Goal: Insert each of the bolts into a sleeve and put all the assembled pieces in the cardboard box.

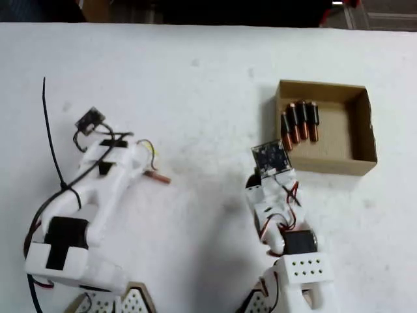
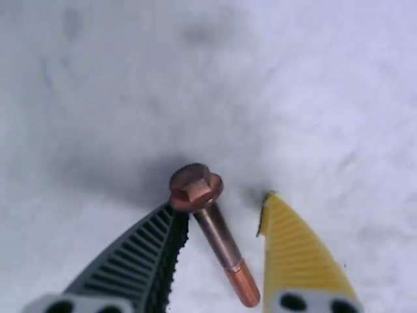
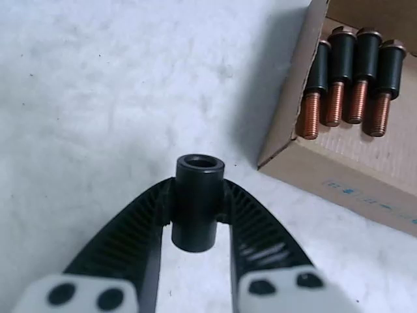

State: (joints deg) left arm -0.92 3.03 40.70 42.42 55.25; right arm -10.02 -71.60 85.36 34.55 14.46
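Note:
A copper bolt (image 2: 212, 225) lies on the white table between the fingers of my left gripper (image 2: 221, 205), which is open. The bolt's hex head touches the grey finger (image 2: 140, 261); a gap separates its shank from the yellow finger (image 2: 296, 254). From above, the bolt (image 1: 158, 176) pokes out beside the left arm's tip. My right gripper (image 3: 197, 189) is shut on a black sleeve (image 3: 197, 215), held with its bore facing the camera, just short of the cardboard box (image 3: 339, 176). Several bolts in sleeves (image 1: 300, 122) lie side by side in the box (image 1: 361, 140).
The right arm (image 1: 280, 208) stands close to the box's near-left corner. A black cable (image 1: 52, 137) trails from the left arm (image 1: 98, 189). Open white table lies between the two arms and behind them.

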